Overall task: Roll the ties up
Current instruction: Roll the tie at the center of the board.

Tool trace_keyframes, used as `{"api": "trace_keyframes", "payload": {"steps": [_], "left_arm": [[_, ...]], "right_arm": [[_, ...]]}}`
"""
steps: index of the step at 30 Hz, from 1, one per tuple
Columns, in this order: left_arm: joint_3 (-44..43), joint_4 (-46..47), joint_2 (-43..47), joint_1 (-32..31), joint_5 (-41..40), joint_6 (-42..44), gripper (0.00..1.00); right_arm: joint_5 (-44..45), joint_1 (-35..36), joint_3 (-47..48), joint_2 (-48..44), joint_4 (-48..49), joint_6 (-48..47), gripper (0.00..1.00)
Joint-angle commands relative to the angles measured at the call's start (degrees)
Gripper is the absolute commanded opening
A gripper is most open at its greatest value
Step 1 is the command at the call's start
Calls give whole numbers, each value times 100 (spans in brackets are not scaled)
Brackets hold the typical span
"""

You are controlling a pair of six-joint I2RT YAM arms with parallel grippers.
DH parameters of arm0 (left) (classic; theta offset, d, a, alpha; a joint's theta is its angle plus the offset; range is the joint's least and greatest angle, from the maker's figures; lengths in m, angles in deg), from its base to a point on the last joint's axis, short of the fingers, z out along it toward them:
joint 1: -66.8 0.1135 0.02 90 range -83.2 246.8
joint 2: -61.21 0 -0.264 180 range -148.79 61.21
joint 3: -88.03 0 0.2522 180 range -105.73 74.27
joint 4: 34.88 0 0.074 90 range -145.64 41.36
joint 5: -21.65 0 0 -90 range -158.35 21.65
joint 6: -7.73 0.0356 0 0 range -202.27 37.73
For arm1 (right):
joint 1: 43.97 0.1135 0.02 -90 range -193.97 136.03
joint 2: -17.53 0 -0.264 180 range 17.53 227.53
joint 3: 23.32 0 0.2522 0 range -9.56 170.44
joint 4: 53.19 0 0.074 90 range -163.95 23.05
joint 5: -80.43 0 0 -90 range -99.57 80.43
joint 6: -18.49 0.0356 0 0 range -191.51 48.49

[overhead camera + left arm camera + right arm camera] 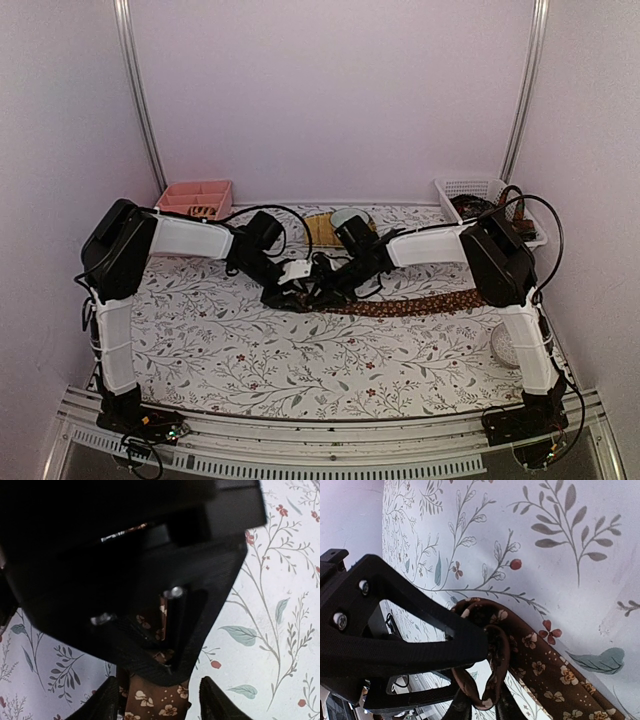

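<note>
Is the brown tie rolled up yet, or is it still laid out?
Mostly laid out. The tie stretches flat across the table toward the right; only its left end is curled into a small loop.

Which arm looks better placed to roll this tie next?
Right, probably. The right gripper looks pinched on the curled end of the tie, whose flat length runs toward its side. The left gripper stands open astride the tie, gripping nothing: better for steadying.
</note>
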Motion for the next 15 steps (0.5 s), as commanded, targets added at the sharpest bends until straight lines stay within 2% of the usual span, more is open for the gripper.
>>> {"api": "trace_keyframes", "payload": {"steps": [1, 7, 15], "left_arm": [[-59, -5, -45, -159, 106, -183, 61], [-21, -17, 300, -93, 196, -860, 78], [260, 172, 960, 181, 186, -2492, 83]], "right_arm": [[-174, -63, 91, 497, 291, 83, 13], [-161, -179, -19, 551, 256, 7, 10], [-156, -258, -8, 783, 250, -57, 10]]}}
